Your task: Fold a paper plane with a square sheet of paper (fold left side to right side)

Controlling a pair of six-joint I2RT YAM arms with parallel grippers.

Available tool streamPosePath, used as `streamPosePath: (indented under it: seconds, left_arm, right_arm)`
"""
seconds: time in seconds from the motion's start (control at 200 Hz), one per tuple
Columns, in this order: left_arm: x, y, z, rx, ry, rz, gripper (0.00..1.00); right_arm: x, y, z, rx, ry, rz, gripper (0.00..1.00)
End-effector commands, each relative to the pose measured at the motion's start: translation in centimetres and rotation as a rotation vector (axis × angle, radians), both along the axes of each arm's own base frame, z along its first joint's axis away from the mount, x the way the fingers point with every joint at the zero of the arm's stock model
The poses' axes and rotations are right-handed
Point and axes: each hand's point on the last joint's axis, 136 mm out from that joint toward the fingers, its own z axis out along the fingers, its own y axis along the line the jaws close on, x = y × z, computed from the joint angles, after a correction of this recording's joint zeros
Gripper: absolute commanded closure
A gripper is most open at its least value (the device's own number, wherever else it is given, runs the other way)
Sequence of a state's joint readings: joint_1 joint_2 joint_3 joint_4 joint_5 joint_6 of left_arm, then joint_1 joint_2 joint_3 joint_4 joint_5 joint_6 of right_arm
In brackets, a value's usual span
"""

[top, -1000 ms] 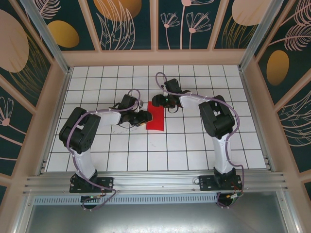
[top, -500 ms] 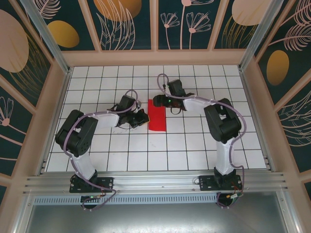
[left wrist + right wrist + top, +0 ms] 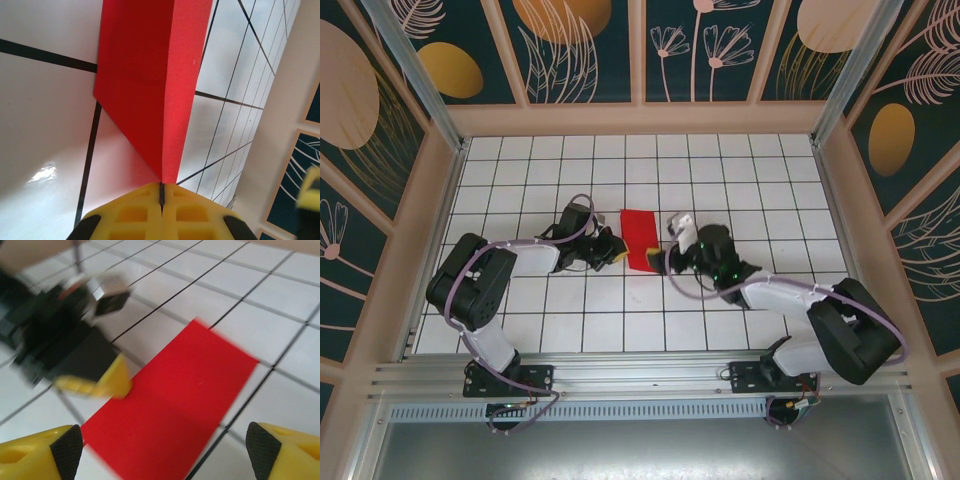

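The square sheet of paper (image 3: 640, 238) is bright red and lies folded into a narrow rectangle on the white grid table. My left gripper (image 3: 617, 254) is at the sheet's near left edge, its yellow fingers shut on that edge. In the left wrist view the red sheet (image 3: 145, 75) rises from the pinched jaws of the left gripper (image 3: 161, 200). My right gripper (image 3: 672, 250) hovers just right of the sheet's near end, open. In the blurred right wrist view the sheet (image 3: 180, 405) lies between the wide-apart fingers of the right gripper (image 3: 160, 455). The left gripper's yellow finger (image 3: 107, 382) touches its left edge.
The tiled table (image 3: 570, 160) is enclosed by a wooden frame with patterned panels (image 3: 640, 118). Both arms reach in from the metal rail (image 3: 640, 375) at the near edge, the right arm (image 3: 840, 335) lying low along the near right.
The left gripper has shut on the sheet's left edge. The right arm has swung from the sheet's far end to its near right side and opened wider.
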State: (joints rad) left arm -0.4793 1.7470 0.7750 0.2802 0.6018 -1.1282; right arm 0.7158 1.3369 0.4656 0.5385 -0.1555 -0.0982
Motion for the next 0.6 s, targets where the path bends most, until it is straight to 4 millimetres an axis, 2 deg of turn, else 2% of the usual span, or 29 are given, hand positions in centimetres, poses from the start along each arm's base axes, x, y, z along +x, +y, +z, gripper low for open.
streamPosePath:
  seconds: [0.0,0.1,0.185,0.315,0.48,0.595]
  left_arm:
    - [-0.2,-0.6,1.4,-0.044,-0.015,-0.015,1.00]
    - [-0.2,-0.5,1.3,-0.041,-0.016,-0.012,1.00]
    - [-0.2,-0.6,1.3,-0.043,-0.016,-0.015,1.00]
    - [-0.3,-0.6,1.3,-0.045,-0.013,-0.021,1.00]
    - [-0.3,-0.6,1.2,-0.045,-0.012,-0.022,1.00]
    - [-0.3,-0.6,1.3,-0.046,-0.012,-0.023,1.00]
  right_arm:
    - [-2.4,2.1,1.2,-0.067,-0.225,0.108,0.12]
    - [-4.2,3.2,-0.4,-0.139,-0.267,0.151,0.12]
    - [-4.4,3.8,-1.9,-0.212,-0.281,0.152,0.12]
    - [-4.0,5.3,-3.3,-0.302,-0.318,0.160,0.14]
    - [-2.6,6.5,-3.3,-0.322,-0.362,0.131,0.17]
    - [-1.9,6.9,-3.4,-0.332,-0.370,0.117,0.28]
